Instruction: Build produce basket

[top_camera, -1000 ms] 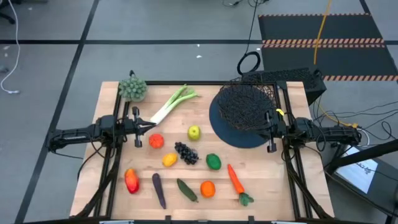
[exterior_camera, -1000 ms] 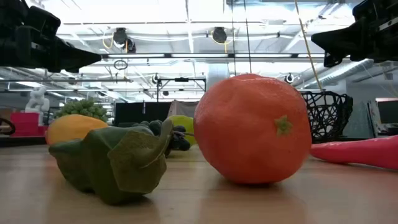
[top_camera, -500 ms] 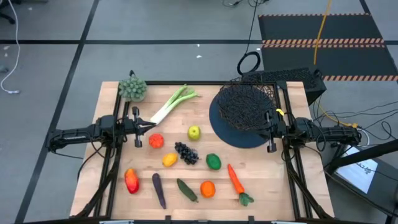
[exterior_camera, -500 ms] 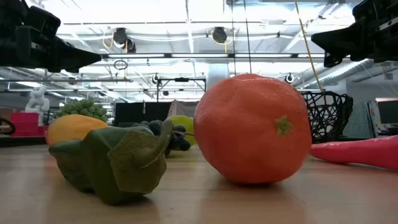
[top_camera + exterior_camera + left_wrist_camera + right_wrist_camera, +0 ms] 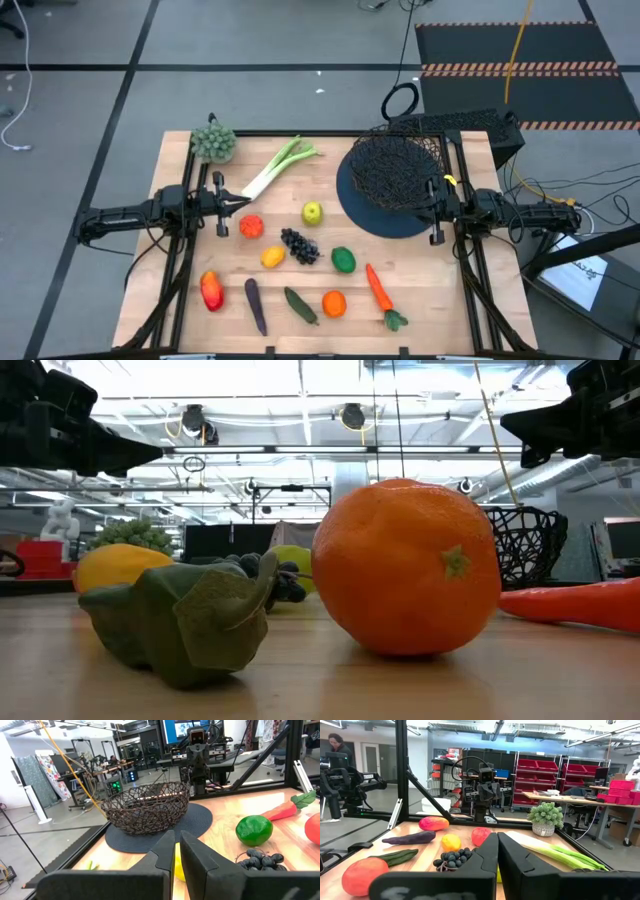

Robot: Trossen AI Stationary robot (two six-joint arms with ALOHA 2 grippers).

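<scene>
Robotics laboratory or workshop. Indicators: grey floor [image 5: 250, 40] marked with black tape lines, hazard-striped mat [image 5: 520, 68], loose cables [image 5: 400, 100], red storage bins [image 5: 555, 775] on wire shelving, monitors [image 5: 175, 730] on benches, exposed ceiling lighting [image 5: 300, 400], wooden table [image 5: 420, 290] framed in black.

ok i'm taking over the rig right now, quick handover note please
Left gripper: shut, empty, raised at the table's left edge near the tomato.
Right gripper: shut, empty, raised at the right edge beside the basket.
Basket sits on its dark mat at the right rear, nothing in it.
All produce lies loose on the table: leek, apple, grapes, lemon, lime, carrot, orange, cucumber, eggplant, pepper.
Done: nothing. Left: everything.
</scene>
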